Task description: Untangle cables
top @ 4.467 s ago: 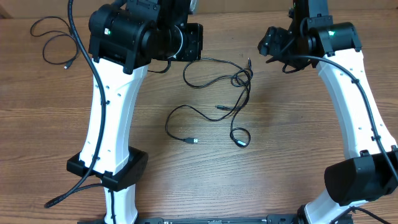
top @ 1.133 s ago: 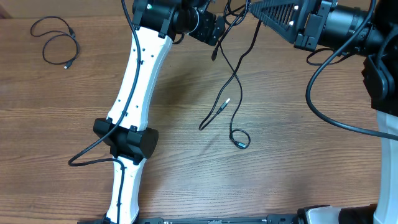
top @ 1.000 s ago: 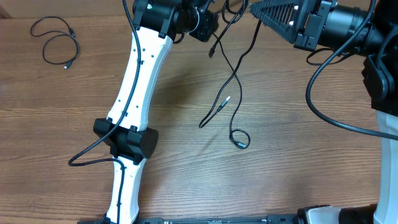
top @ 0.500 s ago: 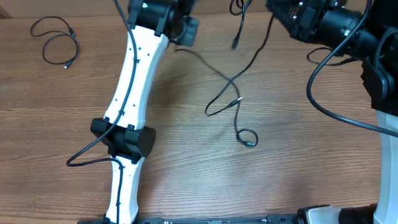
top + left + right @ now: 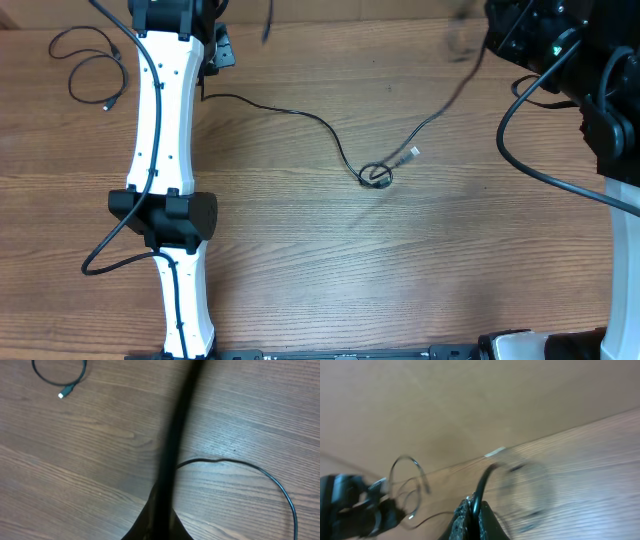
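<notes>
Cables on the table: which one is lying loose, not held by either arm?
The small coiled cable in the far left corner. The knotted cables mid-table are held from both sides.

No readable text, label, brand or number shows on anything

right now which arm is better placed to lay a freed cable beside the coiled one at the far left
Likely left. The left gripper, shut on one strand, is nearest the coiled cable, which its wrist camera sees. The right gripper grips another strand on the opposite side, beyond the knot.
</notes>
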Controlling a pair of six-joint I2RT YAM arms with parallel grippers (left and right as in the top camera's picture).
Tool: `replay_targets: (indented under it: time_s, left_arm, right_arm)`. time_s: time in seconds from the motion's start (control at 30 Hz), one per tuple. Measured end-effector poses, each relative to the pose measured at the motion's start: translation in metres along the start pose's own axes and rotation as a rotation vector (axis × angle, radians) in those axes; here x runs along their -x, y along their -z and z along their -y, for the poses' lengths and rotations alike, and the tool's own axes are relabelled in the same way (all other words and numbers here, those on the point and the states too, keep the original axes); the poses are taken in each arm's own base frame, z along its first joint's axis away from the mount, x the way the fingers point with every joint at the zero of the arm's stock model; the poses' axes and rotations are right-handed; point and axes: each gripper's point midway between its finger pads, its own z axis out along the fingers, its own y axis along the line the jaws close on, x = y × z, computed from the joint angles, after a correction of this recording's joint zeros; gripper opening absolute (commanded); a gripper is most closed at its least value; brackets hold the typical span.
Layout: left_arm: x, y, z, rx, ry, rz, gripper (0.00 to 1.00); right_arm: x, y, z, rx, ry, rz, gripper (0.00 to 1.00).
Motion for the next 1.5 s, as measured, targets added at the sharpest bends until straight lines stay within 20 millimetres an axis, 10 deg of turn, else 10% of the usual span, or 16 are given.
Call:
replay_targets:
  time_s: [0.63, 0.8, 1.03, 1.1, 1.23, 1.5]
  left_arm:
    - [-0.021, 0.007, 0.020, -0.138, -0.027, -0.097, 0.04]
    - [-0.013, 0.056, 0.004, -0.172, 0.002, 0.003, 0.04]
    - [-0.013, 0.154, -0.029, -0.245, 0.043, 0.209, 0.04]
    - [-0.015, 0.168, -0.033, -0.257, 0.046, 0.239, 0.04]
    - [-0.017, 0.173, -0.031, -0.281, 0.033, 0.240, 0.04]
    - [-0.016, 0.174, -0.016, -0.356, 0.022, 0.230, 0.04]
  right_arm:
    - [-0.015, -0.041, 0.078, -0.368, -0.007, -0.052, 0.04]
    - [-0.015, -0.048, 0.115, -0.474, -0.038, -0.079, 0.04]
    - [-0.030, -0.066, 0.173, -0.602, -0.108, -0.190, 0.40]
    - [-0.040, -0.074, 0.184, -0.614, -0.128, -0.243, 0.64]
    - [-0.059, -0.090, 0.188, -0.583, -0.141, -0.337, 0.89]
    - [-0.088, -0.109, 0.142, -0.284, -0.063, -0.511, 0.98]
